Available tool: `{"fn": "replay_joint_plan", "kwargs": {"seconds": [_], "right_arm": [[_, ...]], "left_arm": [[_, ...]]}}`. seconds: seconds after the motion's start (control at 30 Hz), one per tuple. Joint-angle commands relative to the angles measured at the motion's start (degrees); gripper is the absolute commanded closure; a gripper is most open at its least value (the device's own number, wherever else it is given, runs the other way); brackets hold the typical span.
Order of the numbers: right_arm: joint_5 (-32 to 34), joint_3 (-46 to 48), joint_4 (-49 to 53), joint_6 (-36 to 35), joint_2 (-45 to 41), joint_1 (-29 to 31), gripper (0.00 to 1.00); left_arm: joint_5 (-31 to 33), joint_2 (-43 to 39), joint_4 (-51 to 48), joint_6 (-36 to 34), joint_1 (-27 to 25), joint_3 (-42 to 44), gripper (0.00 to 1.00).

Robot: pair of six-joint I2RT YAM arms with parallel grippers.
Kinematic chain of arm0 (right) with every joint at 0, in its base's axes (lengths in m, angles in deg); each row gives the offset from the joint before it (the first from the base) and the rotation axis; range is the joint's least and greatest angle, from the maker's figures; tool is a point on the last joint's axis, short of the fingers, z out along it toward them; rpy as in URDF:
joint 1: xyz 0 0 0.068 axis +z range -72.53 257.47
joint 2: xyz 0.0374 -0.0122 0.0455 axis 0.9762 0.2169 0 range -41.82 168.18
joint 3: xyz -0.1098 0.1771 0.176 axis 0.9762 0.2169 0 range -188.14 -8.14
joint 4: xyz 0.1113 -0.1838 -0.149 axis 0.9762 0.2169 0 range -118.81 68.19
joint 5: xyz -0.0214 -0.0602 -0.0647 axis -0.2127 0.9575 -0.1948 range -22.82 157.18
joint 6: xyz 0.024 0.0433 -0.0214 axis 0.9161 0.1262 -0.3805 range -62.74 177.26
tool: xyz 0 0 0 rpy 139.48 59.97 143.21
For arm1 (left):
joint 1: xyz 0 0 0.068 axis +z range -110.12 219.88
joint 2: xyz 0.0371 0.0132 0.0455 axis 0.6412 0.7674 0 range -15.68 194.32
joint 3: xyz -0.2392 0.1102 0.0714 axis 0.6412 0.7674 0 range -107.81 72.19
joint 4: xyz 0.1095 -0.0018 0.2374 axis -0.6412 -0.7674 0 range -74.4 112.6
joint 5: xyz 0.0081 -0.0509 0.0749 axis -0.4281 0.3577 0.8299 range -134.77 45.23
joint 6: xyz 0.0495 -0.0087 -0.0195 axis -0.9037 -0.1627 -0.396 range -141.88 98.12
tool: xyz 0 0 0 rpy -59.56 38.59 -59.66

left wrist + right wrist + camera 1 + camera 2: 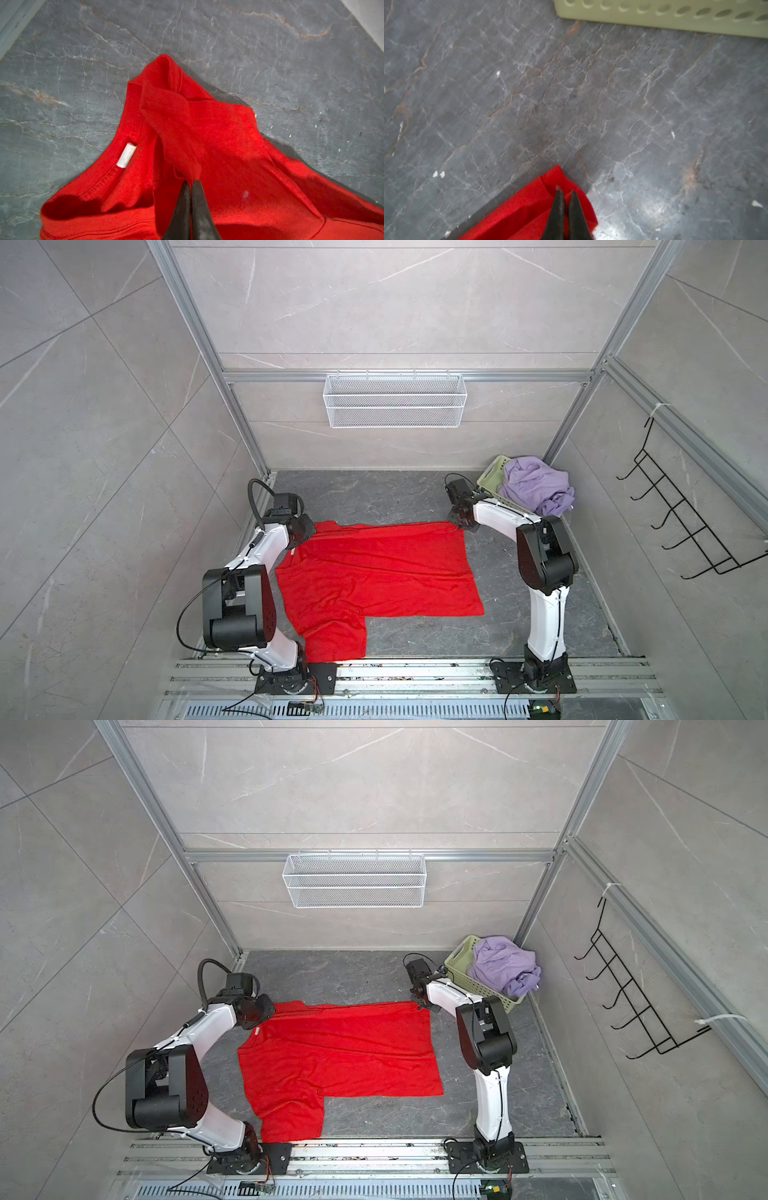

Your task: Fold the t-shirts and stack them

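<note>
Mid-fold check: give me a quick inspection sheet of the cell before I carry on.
Surface: dark marbled tabletop, a few white flecks.
Job's things: red t-shirt spread out, wrinkled, one sleeve toward the near edge; lilac t-shirt crumpled in the green basket, far right corner.
Clutter: nothing seen beyond the basket.
Tools: left tool shut on the red t-shirt near its collar; right tool shut on its far right corner.
Cables: black cable loops out at the left, apart from the cloth.
Surroundings: white mesh basket on the back wall, black hook rack on the right wall.
</note>
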Motion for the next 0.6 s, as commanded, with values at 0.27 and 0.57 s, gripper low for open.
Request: {"fn": "replay_joint_plan", "kwargs": {"seconds": [0.27,0.57], "right_arm": [[7.32,18.41,1.35,13.33,-19.41,4.25,0.78],[6.23,13.09,2.34,10.00,-18.28,4.95,0.66]], "left_arm": [[1.78,-12.95,-2.62,1.88,0.27,7.40,0.67],[0.39,-8.82,0.37,0.91,0.27,2.91,0.63]]}}
